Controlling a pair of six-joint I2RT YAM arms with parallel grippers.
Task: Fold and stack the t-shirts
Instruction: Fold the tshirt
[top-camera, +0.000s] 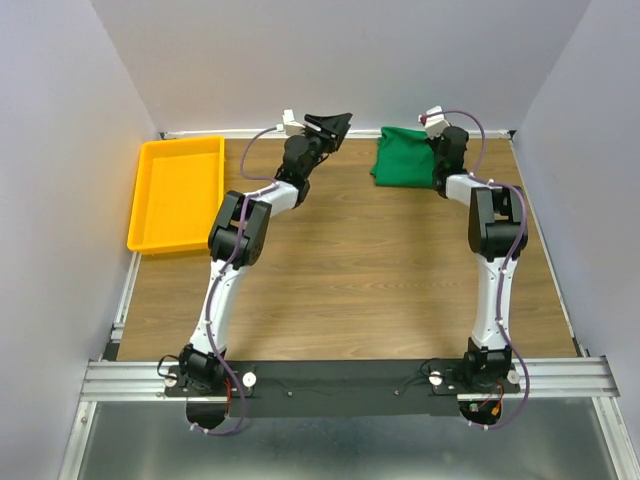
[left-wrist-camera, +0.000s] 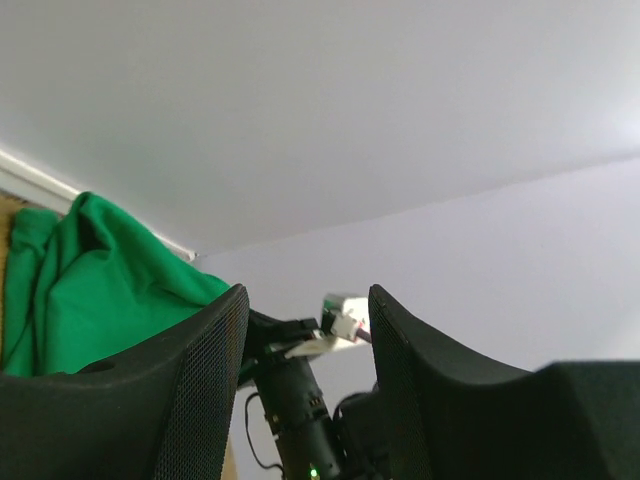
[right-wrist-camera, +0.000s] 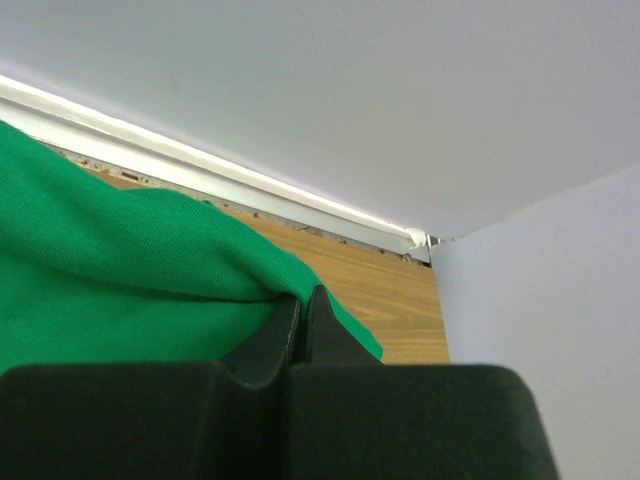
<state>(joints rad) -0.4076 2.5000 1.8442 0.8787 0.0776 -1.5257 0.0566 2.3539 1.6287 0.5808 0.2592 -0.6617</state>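
Right tool (right-wrist-camera: 303, 305) is pinched shut on the green t-shirt (right-wrist-camera: 120, 270) at the far side of the bench (top-camera: 350, 270), left tool (left-wrist-camera: 305, 300) just hanging open, nothing in it.

One green t-shirt (top-camera: 400, 158), one yellow tray (top-camera: 178, 195)

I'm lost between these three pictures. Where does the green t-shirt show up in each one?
Top external: the green t-shirt lies far right, against the back wall.
Left wrist: at the left edge, beyond the open left gripper.
Right wrist: it fills the lower left, pinched in the shut right gripper.
Shared landmark: the white strip along the wall's foot.
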